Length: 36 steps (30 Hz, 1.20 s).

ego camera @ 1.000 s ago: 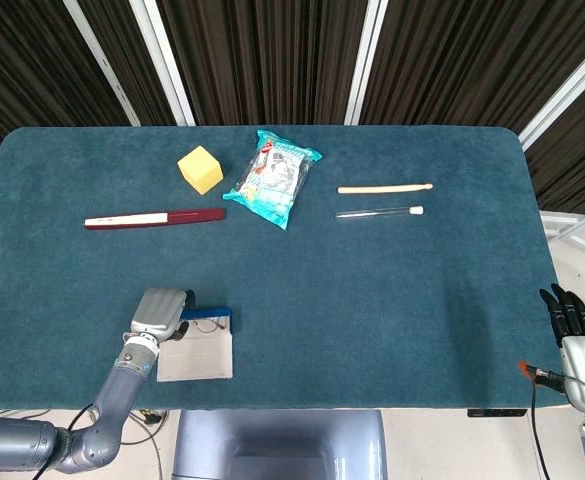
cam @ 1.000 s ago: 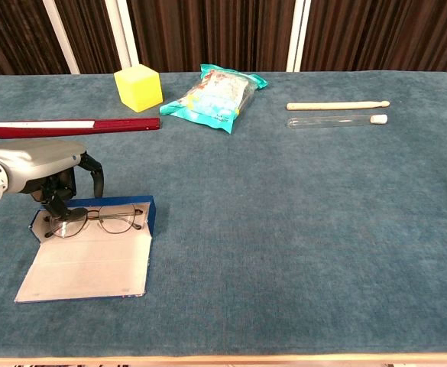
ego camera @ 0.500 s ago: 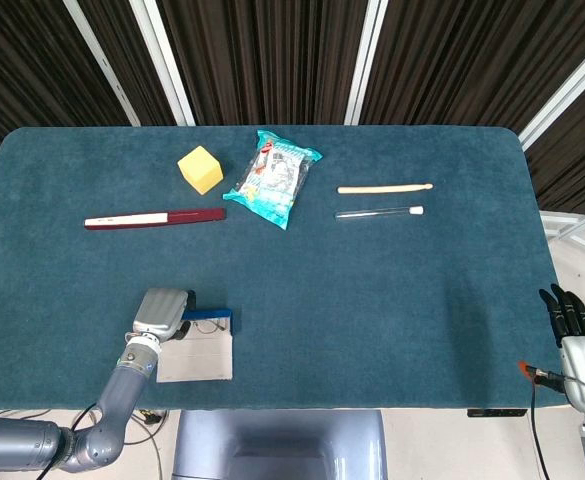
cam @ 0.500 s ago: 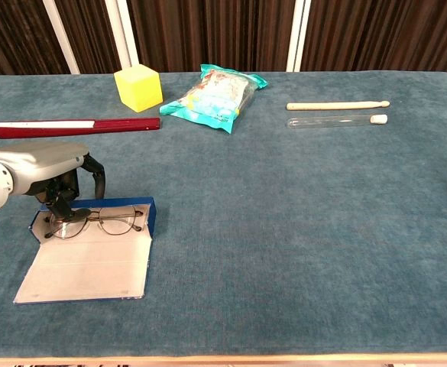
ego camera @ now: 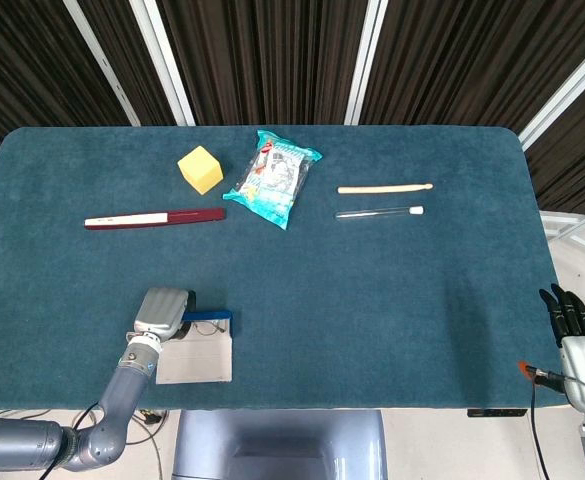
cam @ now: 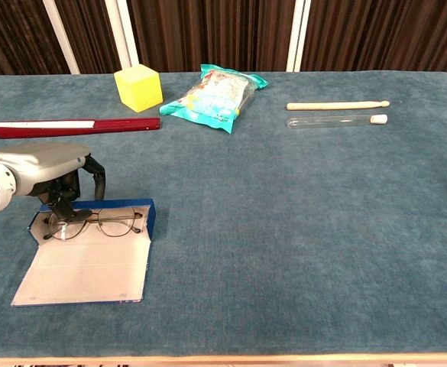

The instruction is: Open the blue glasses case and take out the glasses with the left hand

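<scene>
You had the blue glasses case (cam: 85, 256) lying open near the table's front left, the glasses (cam: 95, 223) still inside, so lifting them out came next. Your left hand (cam: 51, 174) curled over their left lens; whether it gripped them, I couldn't tell. Your right hand (ego camera: 572, 318) hung off-table, fingers hard to read.

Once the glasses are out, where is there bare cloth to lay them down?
The widest bare patch lies right of the open glasses case, in front of the snack bag and test tube. A narrower strip runs between the case and the red ruler, but the left hand fills part of it. The far edge is crowded.
</scene>
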Each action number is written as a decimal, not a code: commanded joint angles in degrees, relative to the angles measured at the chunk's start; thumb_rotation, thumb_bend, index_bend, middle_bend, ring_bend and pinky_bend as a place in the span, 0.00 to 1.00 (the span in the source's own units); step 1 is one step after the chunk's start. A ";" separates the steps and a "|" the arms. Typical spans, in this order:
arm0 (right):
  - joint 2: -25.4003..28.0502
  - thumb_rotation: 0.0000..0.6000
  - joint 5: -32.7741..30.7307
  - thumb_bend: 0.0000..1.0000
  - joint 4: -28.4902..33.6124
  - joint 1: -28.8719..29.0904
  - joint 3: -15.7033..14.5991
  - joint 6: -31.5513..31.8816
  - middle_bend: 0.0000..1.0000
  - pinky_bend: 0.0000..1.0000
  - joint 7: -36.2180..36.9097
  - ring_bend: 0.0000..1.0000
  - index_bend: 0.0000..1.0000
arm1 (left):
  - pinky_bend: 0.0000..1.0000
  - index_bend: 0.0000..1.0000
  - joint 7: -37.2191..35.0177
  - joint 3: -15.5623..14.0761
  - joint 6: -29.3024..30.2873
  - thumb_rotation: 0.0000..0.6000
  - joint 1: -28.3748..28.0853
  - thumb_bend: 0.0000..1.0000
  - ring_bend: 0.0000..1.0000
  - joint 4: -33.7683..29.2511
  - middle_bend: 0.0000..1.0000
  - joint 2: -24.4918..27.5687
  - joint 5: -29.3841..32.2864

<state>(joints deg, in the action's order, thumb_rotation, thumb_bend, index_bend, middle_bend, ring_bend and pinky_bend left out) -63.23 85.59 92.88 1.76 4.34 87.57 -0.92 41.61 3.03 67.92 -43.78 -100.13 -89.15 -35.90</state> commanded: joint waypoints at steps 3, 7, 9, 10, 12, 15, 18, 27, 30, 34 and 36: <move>0.01 1.00 -0.06 0.18 0.01 0.00 0.01 -0.04 0.00 0.18 0.05 0.00 0.00 | 0.95 0.54 -0.27 0.34 0.09 1.00 0.21 0.38 0.89 0.27 1.00 -0.09 -0.47; 0.02 1.00 -0.14 0.18 0.00 0.01 0.03 -0.09 0.00 0.18 0.10 0.00 0.00 | 0.95 0.55 -0.32 0.66 -0.05 1.00 0.31 0.39 0.89 0.74 1.00 -0.13 -0.52; 0.02 1.00 -0.17 0.18 0.00 0.02 0.05 -0.10 0.00 0.18 0.09 0.00 0.00 | 0.95 0.56 -0.32 0.80 -0.23 1.00 0.35 0.39 0.89 1.06 1.00 -0.16 -0.44; 0.01 1.00 -0.18 0.18 0.00 0.02 0.05 -0.10 0.00 0.18 0.08 0.00 0.00 | 0.95 0.56 -0.36 0.88 -0.32 1.00 0.37 0.39 0.89 1.25 1.00 -0.18 -0.40; 0.01 1.00 -0.24 0.18 0.00 0.02 0.05 -0.15 0.00 0.18 0.07 0.00 0.00 | 0.95 0.56 -0.40 1.03 -0.45 1.00 0.39 0.39 0.89 1.57 1.00 -0.19 -0.40; 0.01 1.00 -0.34 0.18 0.00 0.03 0.08 -0.21 0.00 0.18 0.05 0.00 0.00 | 0.95 0.56 -0.62 1.57 -0.70 1.00 0.35 0.39 0.89 2.24 1.00 -0.18 -0.35; 0.00 1.00 -0.40 0.18 0.04 0.06 0.09 -0.28 0.00 0.18 -0.01 0.00 0.00 | 0.95 0.56 -0.71 2.30 -1.16 1.00 0.06 0.39 0.89 3.31 1.00 -0.22 -0.15; -0.05 1.00 -0.71 0.18 -0.01 0.12 0.17 -0.49 0.00 0.18 -0.15 0.00 0.00 | 0.95 0.56 -0.25 5.49 -3.47 1.00 -2.22 0.39 0.89 9.41 1.00 -1.72 1.32; -0.06 1.00 -0.68 0.18 -0.03 0.14 0.17 -0.50 0.00 0.18 -0.15 0.00 0.00 | 0.95 0.56 -0.25 6.49 -4.36 1.00 -3.03 0.39 0.89 11.74 1.00 -2.39 1.81; -0.08 1.00 -0.76 0.18 -0.01 0.16 0.18 -0.58 0.00 0.18 -0.17 0.00 0.00 | 0.95 0.56 -0.39 7.25 -5.32 1.00 -3.74 0.39 0.89 14.98 1.00 -3.33 2.10; -0.08 1.00 -0.81 0.18 -0.02 0.17 0.19 -0.61 0.00 0.18 -0.18 0.00 0.00 | 0.95 0.56 -0.74 7.52 -5.95 1.00 -3.92 0.39 0.89 16.66 1.00 -3.80 2.24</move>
<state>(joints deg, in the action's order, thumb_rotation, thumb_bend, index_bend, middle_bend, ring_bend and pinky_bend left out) -63.32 84.77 92.85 1.93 4.53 86.95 -1.10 41.14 10.14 62.63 -47.35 -84.69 -92.39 -33.87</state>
